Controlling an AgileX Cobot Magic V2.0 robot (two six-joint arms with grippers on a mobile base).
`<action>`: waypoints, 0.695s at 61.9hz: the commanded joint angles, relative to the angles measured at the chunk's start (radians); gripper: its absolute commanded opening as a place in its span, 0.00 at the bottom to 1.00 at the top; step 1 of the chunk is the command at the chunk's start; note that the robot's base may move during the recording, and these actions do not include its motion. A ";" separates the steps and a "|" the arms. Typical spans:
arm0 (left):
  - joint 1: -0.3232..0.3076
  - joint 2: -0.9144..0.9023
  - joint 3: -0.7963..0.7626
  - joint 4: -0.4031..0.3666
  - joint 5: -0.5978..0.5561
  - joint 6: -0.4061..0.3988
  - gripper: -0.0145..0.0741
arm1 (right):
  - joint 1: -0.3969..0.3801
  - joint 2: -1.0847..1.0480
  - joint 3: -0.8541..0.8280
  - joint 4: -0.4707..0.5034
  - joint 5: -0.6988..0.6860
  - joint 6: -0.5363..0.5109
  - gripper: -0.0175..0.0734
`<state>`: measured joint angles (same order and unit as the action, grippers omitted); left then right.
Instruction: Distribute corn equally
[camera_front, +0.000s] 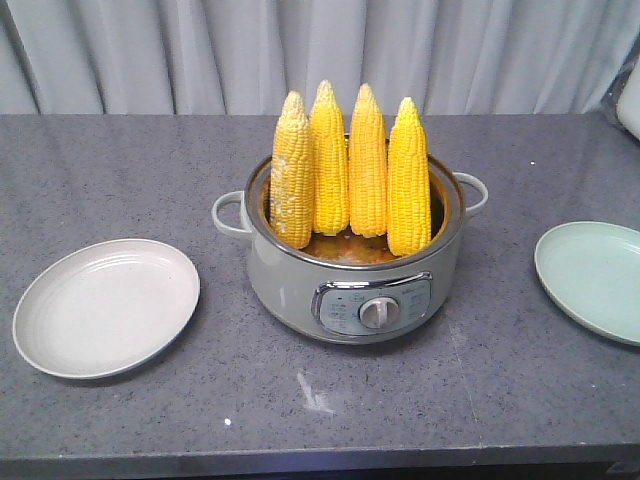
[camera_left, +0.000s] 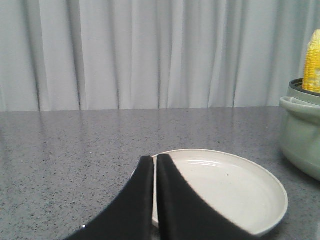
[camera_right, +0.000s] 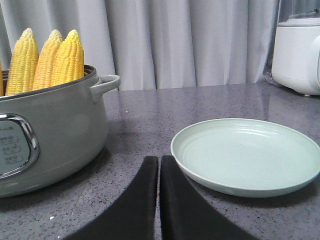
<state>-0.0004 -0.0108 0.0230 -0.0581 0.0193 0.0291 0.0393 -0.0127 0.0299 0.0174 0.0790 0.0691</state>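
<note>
With four corn cobs (camera_front: 350, 170) standing upright in the pot (camera_front: 355, 290) and the white plate (camera_front: 105, 305) and green plate (camera_front: 595, 280) lying bare, sharing out is only beginning, the left gripper (camera_left: 154, 165) and right gripper (camera_right: 159, 165) sitting closed and empty, one needing to open around a cob.

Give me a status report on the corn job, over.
Left gripper shut, empty, facing white plate. Right gripper shut, empty, by green plate. Four corn cobs upright in pot, plates bare. Nothing seen blocking.
</note>
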 joint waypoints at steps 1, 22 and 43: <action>-0.005 -0.015 0.013 -0.002 -0.070 -0.007 0.16 | -0.005 -0.003 0.010 -0.008 -0.079 -0.006 0.19; -0.005 -0.015 0.013 -0.002 -0.070 -0.007 0.16 | -0.005 -0.003 0.010 -0.008 -0.079 -0.006 0.19; -0.005 -0.015 0.013 -0.002 -0.070 -0.007 0.16 | -0.005 -0.003 0.010 -0.008 -0.079 -0.006 0.19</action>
<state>-0.0004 -0.0108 0.0230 -0.0581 0.0193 0.0291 0.0393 -0.0127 0.0299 0.0174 0.0790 0.0691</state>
